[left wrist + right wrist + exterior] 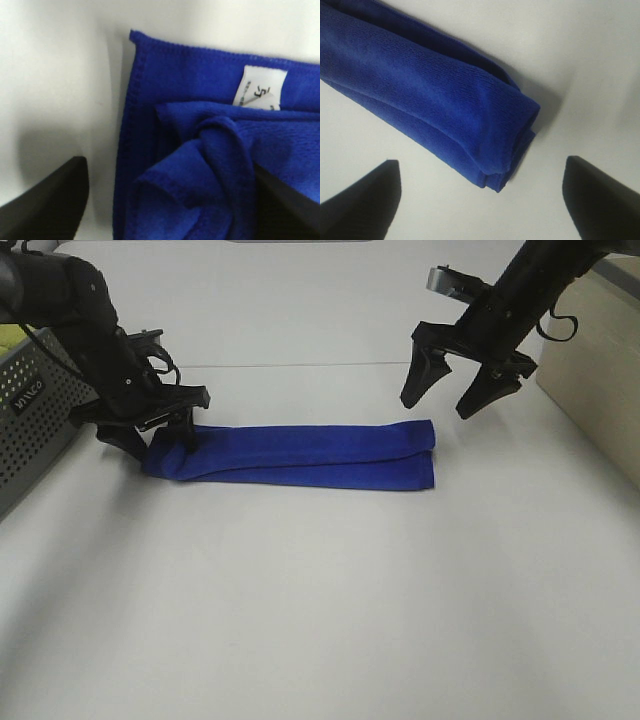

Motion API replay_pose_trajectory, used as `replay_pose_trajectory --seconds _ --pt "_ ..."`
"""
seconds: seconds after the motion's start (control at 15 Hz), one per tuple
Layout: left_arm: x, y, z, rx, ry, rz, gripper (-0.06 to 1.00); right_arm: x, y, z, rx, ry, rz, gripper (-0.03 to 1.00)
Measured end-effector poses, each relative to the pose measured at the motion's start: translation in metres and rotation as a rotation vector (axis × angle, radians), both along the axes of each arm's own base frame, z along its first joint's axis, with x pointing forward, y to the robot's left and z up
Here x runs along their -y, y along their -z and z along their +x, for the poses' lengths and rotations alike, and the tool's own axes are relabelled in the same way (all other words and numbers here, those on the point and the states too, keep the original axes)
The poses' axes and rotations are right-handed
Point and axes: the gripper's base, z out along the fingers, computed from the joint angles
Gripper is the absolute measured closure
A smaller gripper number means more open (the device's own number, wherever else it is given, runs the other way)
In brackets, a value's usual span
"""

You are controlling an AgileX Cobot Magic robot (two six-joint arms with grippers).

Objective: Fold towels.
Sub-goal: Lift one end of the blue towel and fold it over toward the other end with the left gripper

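The towel (pixel 300 452) lies as a long folded strip on the surface (pixel 320 620). My left fingers (pixel 47 200) stand wide around its bunched, tagged end; my right fingers (pixel 362 195) hang wide above the other end. I'd pinch every layer squarely before carrying one end over

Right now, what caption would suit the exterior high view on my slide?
Folded blue towel on the table; open left gripper low at one end, open right gripper hangs over the other.
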Motion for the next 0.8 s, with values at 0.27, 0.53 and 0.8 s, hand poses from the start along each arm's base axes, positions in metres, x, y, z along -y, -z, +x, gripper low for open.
replay_pose_trajectory --seconds 0.27,0.53,0.8 --pt "0.001 0.001 0.004 0.035 -0.011 -0.016 0.79 0.000 0.000 0.000 -0.001 -0.001 -0.001 0.12" --pt "-0.001 -0.003 0.004 0.051 0.004 0.007 0.88 0.000 0.000 0.000 -0.001 -0.001 -0.001 0.12" --pt "-0.008 -0.054 0.002 0.050 0.032 0.094 0.88 0.000 0.000 0.000 -0.001 -0.001 -0.001 0.12"
